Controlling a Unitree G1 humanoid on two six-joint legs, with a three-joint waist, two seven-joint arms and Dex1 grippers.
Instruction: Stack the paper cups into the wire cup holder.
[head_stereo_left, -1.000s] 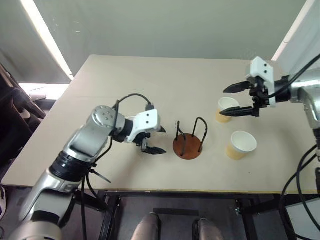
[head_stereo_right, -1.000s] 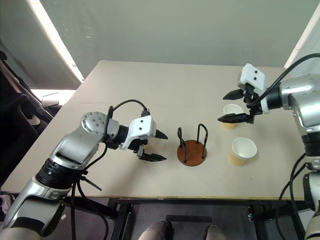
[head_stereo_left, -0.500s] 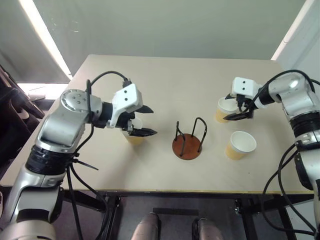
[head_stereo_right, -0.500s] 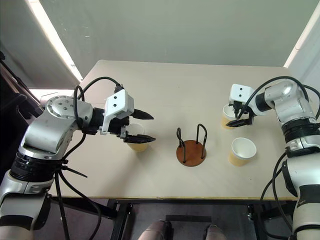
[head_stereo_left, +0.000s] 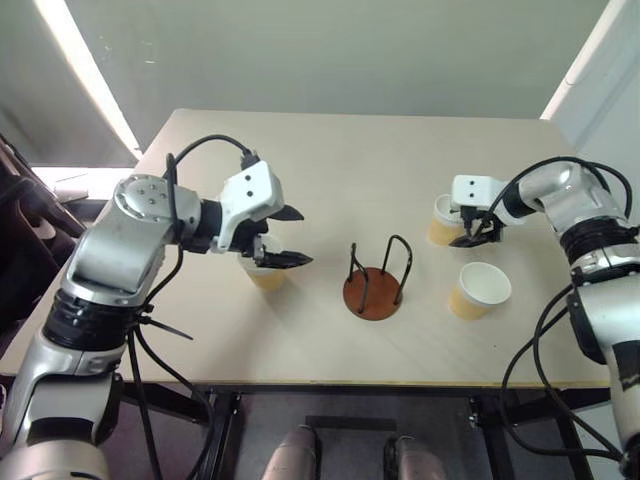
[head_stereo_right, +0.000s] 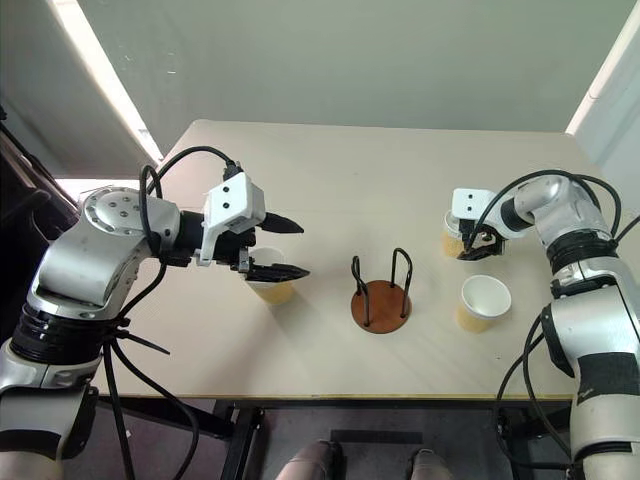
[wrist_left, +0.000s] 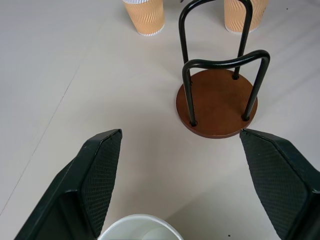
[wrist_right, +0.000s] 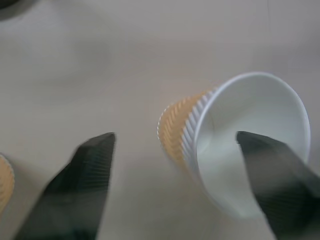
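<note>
The wire cup holder (head_stereo_left: 374, 292), a brown disc with black loops, stands empty at the table's middle front; it also shows ahead of my left gripper (wrist_left: 180, 137). My left gripper (head_stereo_left: 290, 237) hovers open just above one paper cup (head_stereo_left: 265, 273), whose white rim (wrist_left: 140, 227) lies between its fingers. My right gripper (head_stereo_left: 470, 230) is down at the far right paper cup (head_stereo_left: 441, 221). In the right wrist view this cup (wrist_right: 235, 145) lies between the spread fingers, one finger (wrist_right: 272, 185) at its mouth, the other clear of its ribbed side. Another cup (head_stereo_left: 477, 289) stands nearer.
The tan table (head_stereo_left: 300, 160) has bare room behind the holder and along its front edge. Its right edge runs well clear of the two right-hand cups. Black cables loop off both arms.
My left gripper rose and drew back left, uncovering the cup beneath it, then held still. My right gripper dropped forward onto the far right cup and its fingers narrowed somewhat.
</note>
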